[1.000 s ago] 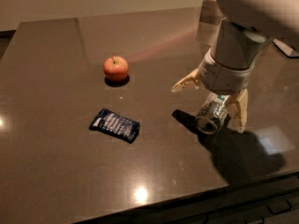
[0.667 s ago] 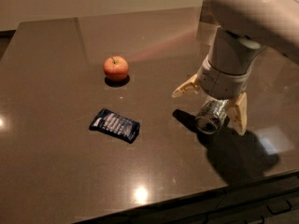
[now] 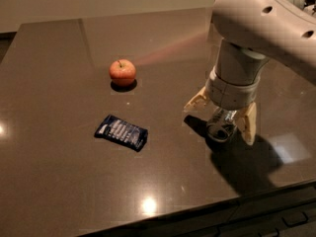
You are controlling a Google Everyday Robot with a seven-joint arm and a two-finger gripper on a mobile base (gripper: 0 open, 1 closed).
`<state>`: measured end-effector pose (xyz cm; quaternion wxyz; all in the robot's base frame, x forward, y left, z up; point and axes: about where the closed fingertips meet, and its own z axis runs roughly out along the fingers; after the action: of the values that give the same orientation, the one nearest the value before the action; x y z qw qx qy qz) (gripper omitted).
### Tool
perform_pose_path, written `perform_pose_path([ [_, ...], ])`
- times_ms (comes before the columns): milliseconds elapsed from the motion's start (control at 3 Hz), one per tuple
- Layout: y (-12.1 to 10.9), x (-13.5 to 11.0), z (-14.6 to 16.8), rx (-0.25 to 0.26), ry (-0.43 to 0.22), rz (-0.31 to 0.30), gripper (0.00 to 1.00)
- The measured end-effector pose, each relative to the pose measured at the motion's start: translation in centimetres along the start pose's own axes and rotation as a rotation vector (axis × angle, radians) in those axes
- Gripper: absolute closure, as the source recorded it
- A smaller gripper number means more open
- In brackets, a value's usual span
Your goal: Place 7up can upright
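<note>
My gripper (image 3: pixel 218 125) has its fingers (image 3: pixel 249 125) splayed wide, gripping nothing. The 7up can (image 3: pixel 221 128) lies tilted right between them, with the apple (image 3: pixel 122 72) and blue packet (image 3: pixel 121 132) well off from it.

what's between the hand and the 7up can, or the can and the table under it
Nothing visible. The hand is right over the can, fingers open either side of it, with only table below. The apple and blue packet lie well away.

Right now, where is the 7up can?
In the camera view, the can is at the gripper, low over the table's right side near the front edge, right of the blue packet.
</note>
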<state>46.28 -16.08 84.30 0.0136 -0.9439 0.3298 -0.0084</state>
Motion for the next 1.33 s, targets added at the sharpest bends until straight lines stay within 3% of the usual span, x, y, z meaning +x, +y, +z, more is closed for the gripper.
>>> perform_pose_path([
  [333, -0.2, 0.5, 0.1, -0.006, -0.001, 0.029, 0.43],
  [667, -0.5, 0.9, -0.5, 0.013, -0.025, 0.084, 0.67],
  [1000, -1.5, 1.3, -2.3, 0.057, -0.106, 0.217, 0.88],
  [1333, -3.0, 2.2, -5.3, 0.148, -0.301, 0.478, 1.00],
])
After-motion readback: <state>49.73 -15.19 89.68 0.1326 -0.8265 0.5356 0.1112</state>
